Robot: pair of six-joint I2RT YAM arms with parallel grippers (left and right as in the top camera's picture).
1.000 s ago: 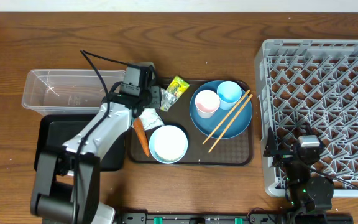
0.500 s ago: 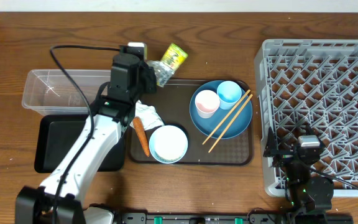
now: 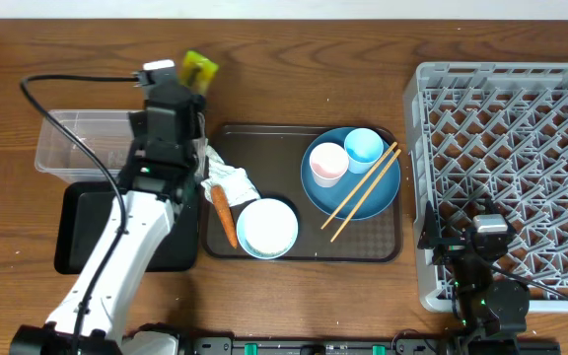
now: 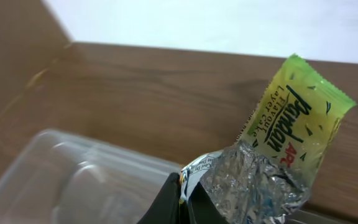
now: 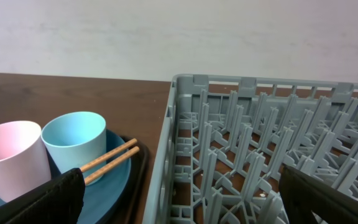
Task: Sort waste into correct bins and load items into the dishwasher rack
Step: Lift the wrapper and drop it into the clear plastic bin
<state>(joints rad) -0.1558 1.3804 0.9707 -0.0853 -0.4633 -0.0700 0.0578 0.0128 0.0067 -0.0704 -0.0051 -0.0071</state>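
My left gripper [image 3: 194,83] is shut on the yellow-green wrapper [image 3: 199,67], pinching its torn silver end [image 4: 247,186] between the black fingertips [image 4: 166,202]. It holds the wrapper above the table beside the far right corner of the clear tub [image 3: 77,148] [image 4: 73,177]. The black tray [image 3: 87,222] lies in front of the tub. A crumpled tissue [image 3: 229,179] and a carrot [image 3: 225,217] lie on the brown serving tray [image 3: 304,252], with the bowl [image 3: 267,227]. The blue plate [image 3: 358,192] carries the pink cup [image 3: 327,163], the light blue cup [image 3: 364,148] and the chopsticks [image 3: 363,192]. My right gripper [image 5: 185,205] hangs open over the left edge of the dishwasher rack [image 3: 521,168].
The left arm stretches over the black tray and the right end of the tub. A black cable [image 3: 57,108] loops above the tub. The rack's left wall [image 5: 166,155] stands close to the serving tray's right rim.
The left gripper has lifted the wrapper off the serving tray and carried it left and towards the back, up to the clear tub's far right corner. The right arm has stayed still.
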